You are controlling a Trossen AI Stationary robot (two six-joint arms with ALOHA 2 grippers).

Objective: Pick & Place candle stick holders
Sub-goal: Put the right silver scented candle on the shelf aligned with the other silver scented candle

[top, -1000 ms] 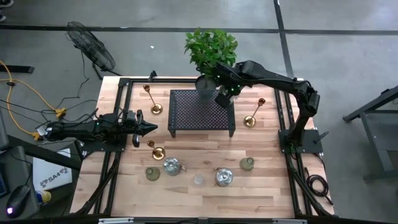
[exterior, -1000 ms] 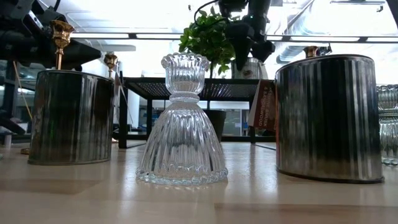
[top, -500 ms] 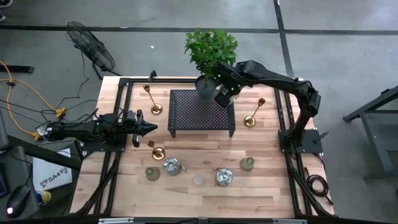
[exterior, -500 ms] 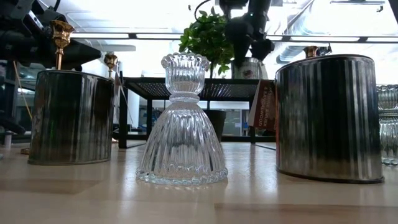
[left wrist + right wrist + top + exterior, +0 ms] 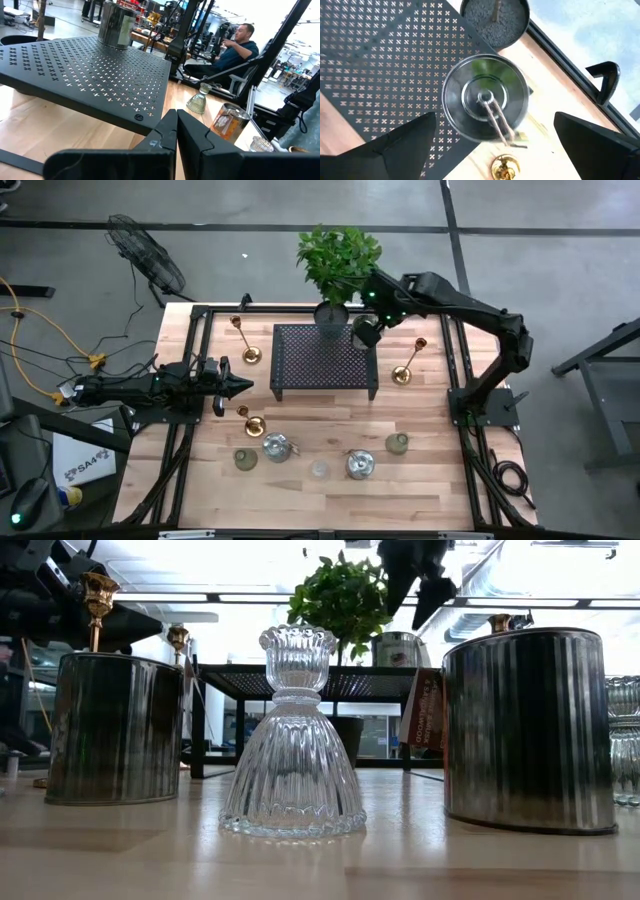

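Right tool [image 5: 368, 332]: jaws spread wide and empty, poised directly above one squat silver holder [image 5: 485, 97] standing on the corner of the black perforated stand [image 5: 325, 360]. Left tool [image 5: 238, 387]: clenched on nothing, idle beside the stand. Remaining candle stick holders [image 5: 276, 447], brass, silver, greenish and glass, sit scattered on the tabletop [image 5: 330, 490] below and around both tools; judged early, one placed, most outstanding.

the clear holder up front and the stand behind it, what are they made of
The clear holder looks like pressed glass: see-through, ribbed, glinting. The stand looks like sheet metal with a matte black finish, punched all over with small cross-shaped holes; paint or powder coat, hard to say.
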